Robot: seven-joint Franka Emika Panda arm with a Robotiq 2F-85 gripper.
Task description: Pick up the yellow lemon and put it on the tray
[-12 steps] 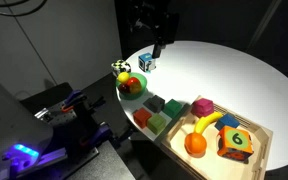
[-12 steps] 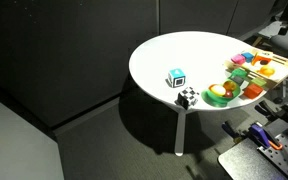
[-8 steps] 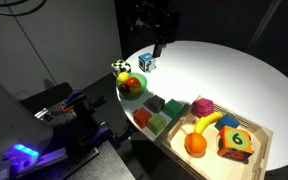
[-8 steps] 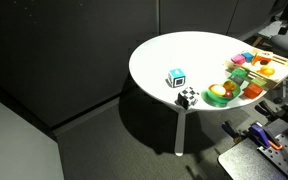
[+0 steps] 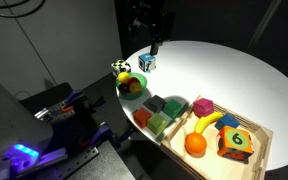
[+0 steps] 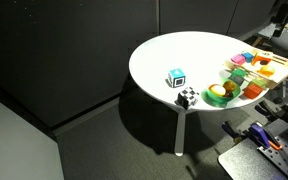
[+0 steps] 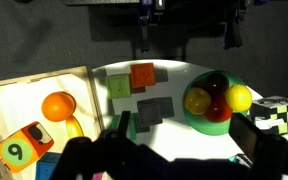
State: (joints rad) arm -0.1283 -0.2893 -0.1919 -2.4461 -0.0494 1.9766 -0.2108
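Observation:
The yellow lemon (image 7: 240,98) lies in a small green bowl (image 7: 212,122) with a yellow-orange fruit and a red fruit. In an exterior view the lemon (image 5: 125,80) shows at the bowl's edge. The light-wood tray (image 7: 24,88) holds an orange ball, a banana and a numbered cube. It also shows in both exterior views (image 5: 254,150) (image 6: 276,61). My gripper (image 7: 184,135) is open and empty, high above the table near the bowl. In an exterior view the gripper (image 5: 153,46) hangs over the table's far edge.
Coloured blocks (image 5: 160,112) lie between the bowl and the tray. A blue-white cube (image 5: 146,62) and a checkered cube (image 5: 120,68) sit near the table edge. The round white table (image 6: 184,55) is bare on its far side.
The gripper has shifted slightly. The fruits, blocks and tray have not moved.

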